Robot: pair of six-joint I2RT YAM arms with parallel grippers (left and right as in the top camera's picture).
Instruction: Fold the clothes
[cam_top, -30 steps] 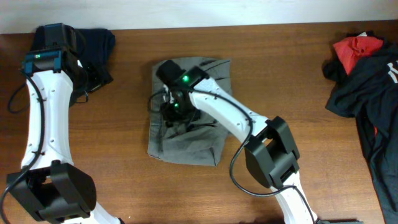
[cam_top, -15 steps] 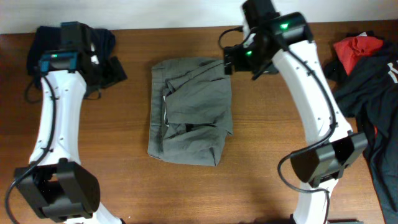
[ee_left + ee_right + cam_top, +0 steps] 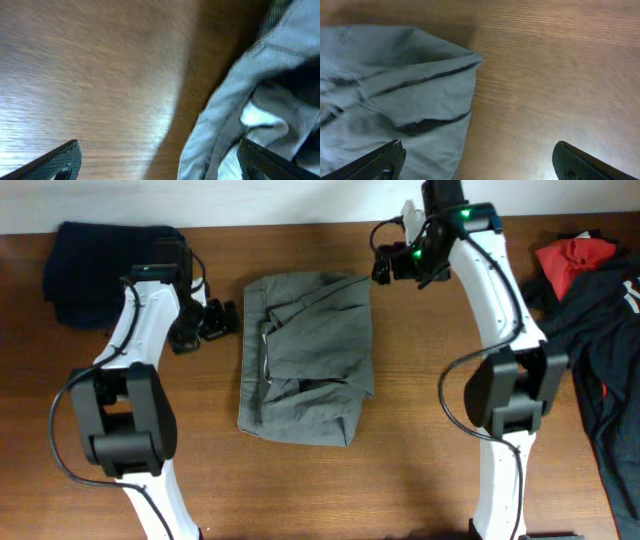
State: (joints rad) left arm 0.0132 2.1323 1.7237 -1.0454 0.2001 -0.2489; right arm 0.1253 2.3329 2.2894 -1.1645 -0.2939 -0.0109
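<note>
Your left arm stands at the left of the scene, reaching from its near base toward the far side. It bends at the top so the wrist turns right. The left tool points right, held low over the surface. In the left wrist view, its dark fingertips sit in the two bottom corners, spread wide, gripping nothing.

Your right arm stands at the right and stretches to the far edge, where the wrist bends left. The right tool points left. A green light glows on the wrist. Its fingertips are also spread wide and grip nothing.
</note>
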